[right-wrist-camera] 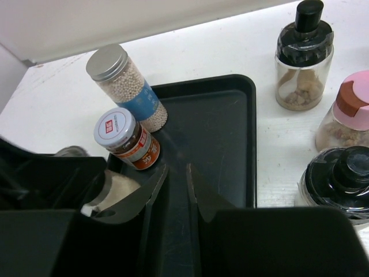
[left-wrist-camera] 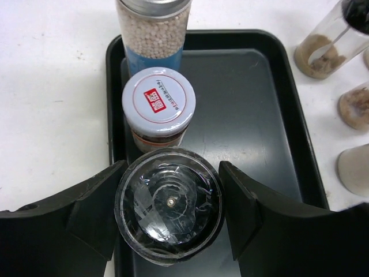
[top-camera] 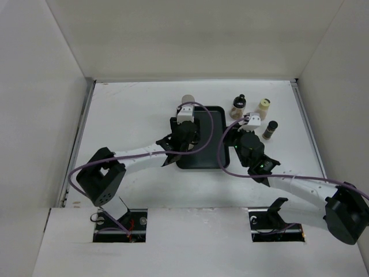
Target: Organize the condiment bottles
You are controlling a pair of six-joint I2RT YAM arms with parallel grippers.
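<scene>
My left gripper (left-wrist-camera: 169,208) stands over the black tray (left-wrist-camera: 248,127), its jaws against both sides of an upright bottle with a clear-over-black cap (left-wrist-camera: 169,199). Just beyond it in the tray stand a jar with a white and red lid (left-wrist-camera: 158,104) and a grey-capped bottle of white beads (left-wrist-camera: 153,29). My right gripper (right-wrist-camera: 177,169) hovers at the tray's right edge, fingers almost together with nothing between them. To its right, on the table, stand a black-topped spoon jar (right-wrist-camera: 304,63), a pink-capped bottle (right-wrist-camera: 351,112) and a black-lidded bottle (right-wrist-camera: 340,179).
In the top view the tray (top-camera: 214,151) lies mid-table with one gripper over it and the other at its right edge. A cream-capped bottle (top-camera: 264,107) and a dark bottle (top-camera: 270,128) stand to its right. White walls enclose the table on three sides.
</scene>
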